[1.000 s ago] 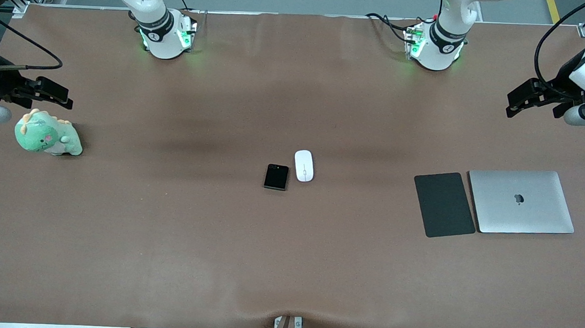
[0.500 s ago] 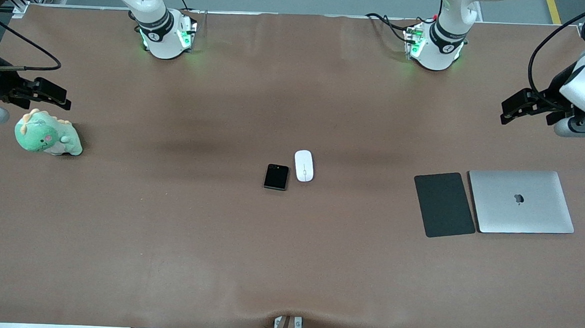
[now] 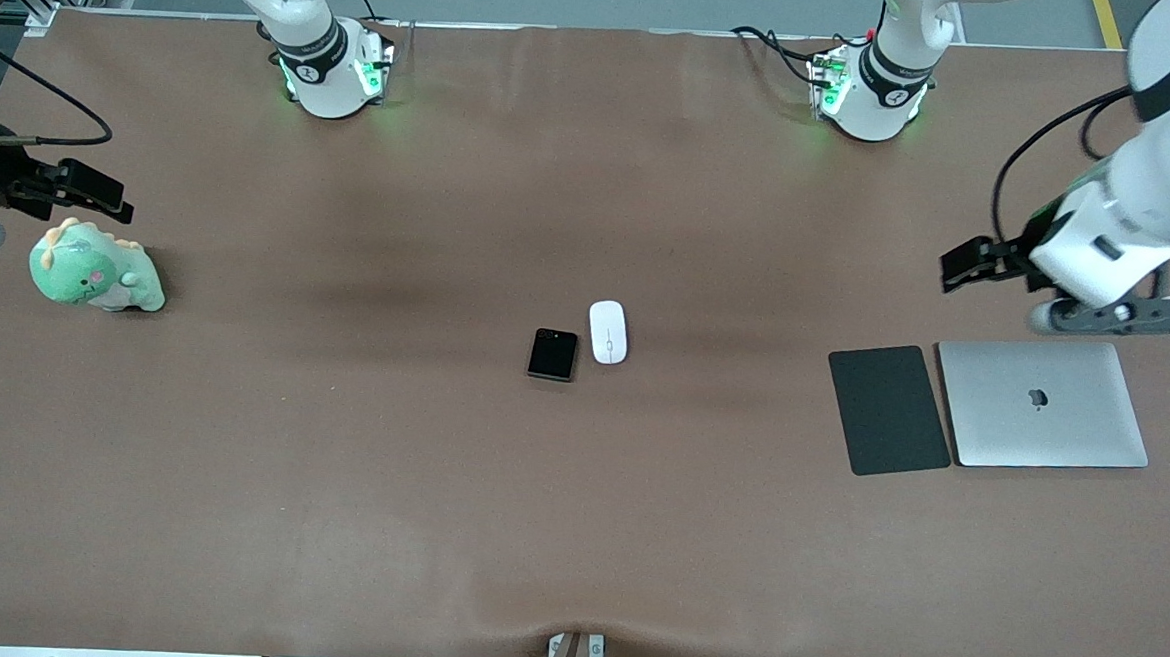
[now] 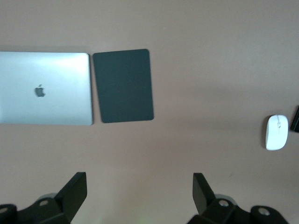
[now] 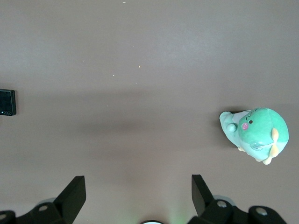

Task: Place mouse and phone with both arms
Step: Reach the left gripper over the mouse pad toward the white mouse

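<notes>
Mouse (image 3: 608,332) and phone (image 3: 553,354) sat at mid-table, nearly touching: phone at about 8 o'clock from the mouse, slightly nearer the front camera. Neither was held.

In the front view, the left gripper (image 3: 964,265) hung over bare table at roughly 1 o'clock of the mouse pad (image 3: 888,410). Left wrist view showed its fingers (image 4: 74,189) spread wide with nothing between them. Mouse pad and closed laptop (image 3: 1041,403) lay side by side toward the left arm's end, well apart from the mouse.

Right gripper (image 3: 91,193) hovered over the table at the right arm's end, just off the green plush dinosaur (image 3: 93,268), at about its 12 o'clock. Jaws also wide apart and empty in the right wrist view (image 5: 138,198). Phone (image 5: 8,102) was only a sliver at that frame's edge.

My read: pick stage not started, both arms yet to reach centre.

Risks as I saw them:
- Mouse and phone so close that a finger coming down for one could clip the other and skid it.
- Both arms converging on the same small patch: collision risk unless staggered.
- Mouse glossy and rounded, likely to squirt out of a two-finger pinch if gripped off-centre.
- Phone thin and flat; fingers may scrape the tabletop and miss its edges.
- Right gripper near the plush; couldn't judge clearance height from these views, so it might brush it.
</notes>
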